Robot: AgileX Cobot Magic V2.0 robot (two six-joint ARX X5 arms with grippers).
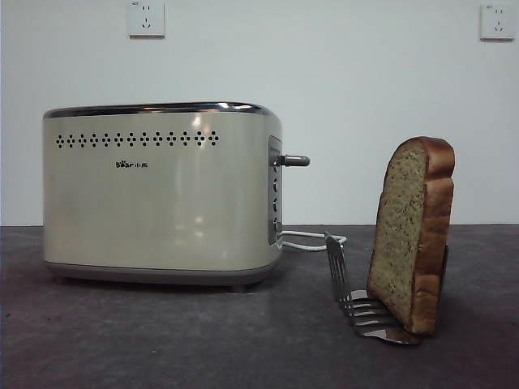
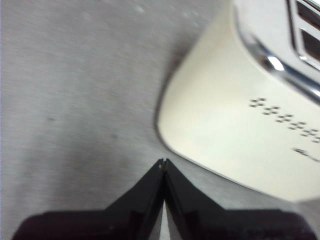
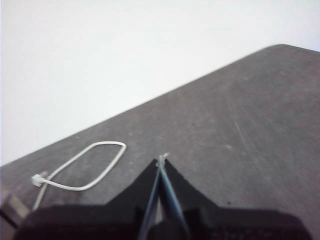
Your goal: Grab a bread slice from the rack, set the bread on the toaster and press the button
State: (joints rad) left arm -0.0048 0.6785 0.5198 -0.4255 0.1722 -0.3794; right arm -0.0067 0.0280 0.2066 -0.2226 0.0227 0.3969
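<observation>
The slice of bread (image 1: 413,231) stands upright in the small silver rack (image 1: 365,304) at the right of the front view, leaning slightly. To its left stands the cream toaster (image 1: 162,194) with a chrome top rim and a grey side lever (image 1: 292,160). No arm shows in the front view. My left gripper (image 2: 164,162) is shut and empty, hovering above the table beside the toaster (image 2: 235,125), whose slots show at the corner. Over bare table hangs my right gripper (image 3: 162,159), shut with nothing in it; bread and rack do not show in its view.
A white cable (image 1: 312,241) loops on the table behind the toaster and shows as a cable (image 3: 85,167) in the right wrist view. Two wall sockets (image 1: 146,18) sit on the white wall. The dark table's (image 3: 240,130) far edge meets the wall.
</observation>
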